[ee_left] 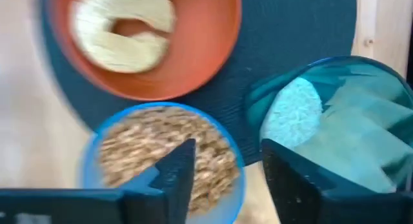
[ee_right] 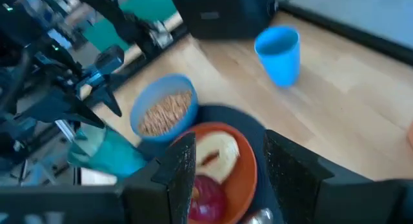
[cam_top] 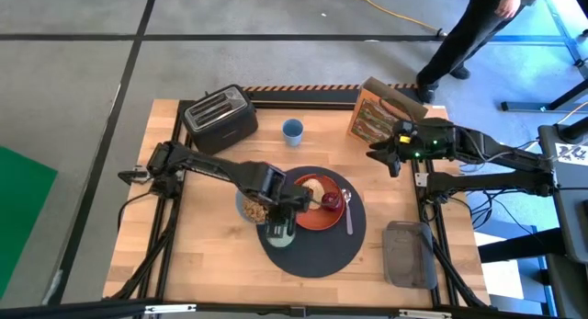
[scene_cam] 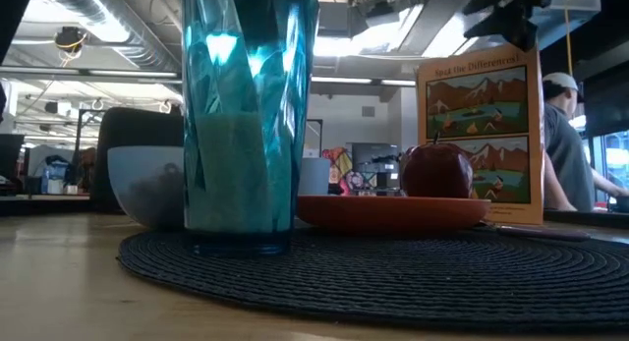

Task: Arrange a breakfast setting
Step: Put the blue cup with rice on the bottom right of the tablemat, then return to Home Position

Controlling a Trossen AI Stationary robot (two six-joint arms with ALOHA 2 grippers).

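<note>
A round dark-grey mat [cam_top: 317, 245] lies at the table's middle. On it stand an orange plate [cam_top: 308, 213] with a bagel and a red apple [cam_top: 331, 201], a spoon [cam_top: 348, 211] beside the plate, and an upright teal-green glass cup [scene_cam: 246, 115] near the mat's left rim. A blue bowl [cam_top: 250, 207] of cereal stands by the mat's left edge. My left gripper [ee_left: 226, 179] is open above the bowl and cup [ee_left: 335, 121], the cup beside one finger. My right gripper [ee_right: 226, 179] is open and raised near the cereal box.
A black toaster [cam_top: 220, 117] stands at the far left, a small blue cup [cam_top: 292, 131] at the far middle, and an orange cereal box [cam_top: 378, 112] at the far right. A grey tray [cam_top: 409, 255] lies at the near right. A person [cam_top: 478, 25] stands beyond the far edge.
</note>
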